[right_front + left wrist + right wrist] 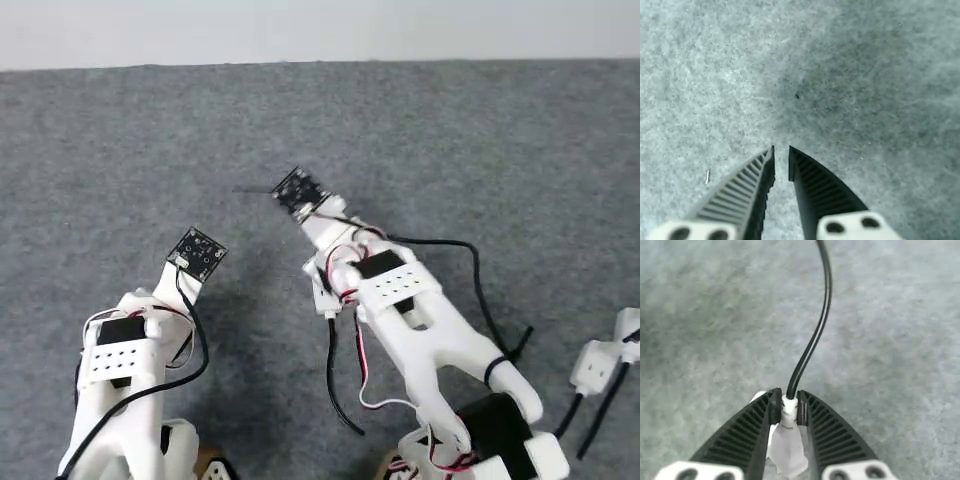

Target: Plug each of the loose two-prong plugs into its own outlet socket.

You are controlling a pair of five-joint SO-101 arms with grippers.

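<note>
Pinching white plug [785,445], prongs hidden: right claw [788,399]; black cord [828,290] ahead, cut off; left claw [781,150] slightly parted, empty

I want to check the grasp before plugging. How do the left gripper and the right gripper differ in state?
The left gripper: jaws slightly apart, nothing between them. The right gripper: jaws shut on a small white plug. A black twin cable leads away from the right gripper; none from the left gripper. Both have black ribbed jaws over grey carpet.

Mat [500,130] fuzzy, matt; cable [826,310] glossy; plug [786,440] plastic.
</note>
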